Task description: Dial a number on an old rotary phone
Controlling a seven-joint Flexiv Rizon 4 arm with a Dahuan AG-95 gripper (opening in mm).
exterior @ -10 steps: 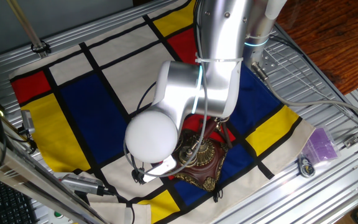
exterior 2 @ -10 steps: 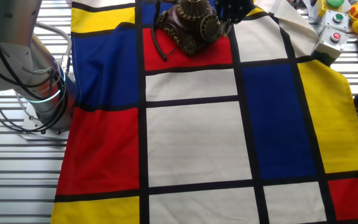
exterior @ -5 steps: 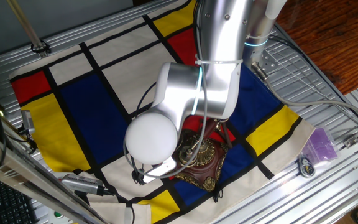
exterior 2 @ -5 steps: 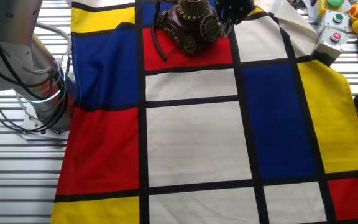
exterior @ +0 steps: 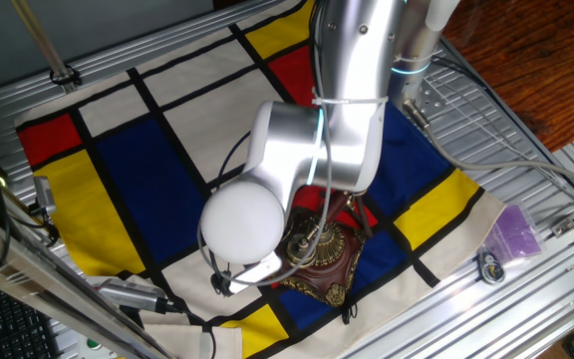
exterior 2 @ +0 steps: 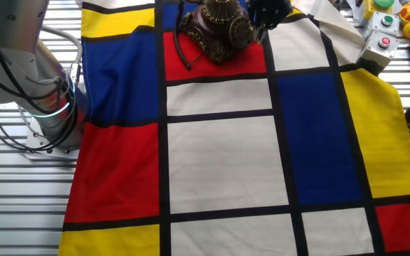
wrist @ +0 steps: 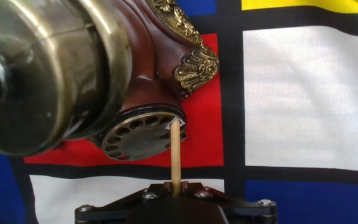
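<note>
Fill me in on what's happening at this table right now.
A single robot arm is working on the old rotary phone, which stands on a red panel of the colour-block cloth. Its gripper is shut on a thin wooden stick. In the hand view, the stick's tip sits at the right edge of the round dial, in or at one of the finger holes. The handset lies on its cradle.

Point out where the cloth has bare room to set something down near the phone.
The white panel and the blue panel in front of the phone lie bare, as does the yellow panel beyond them. It is crowded at the phone's red patch, where the gripper holds a stick against the dial.
</note>
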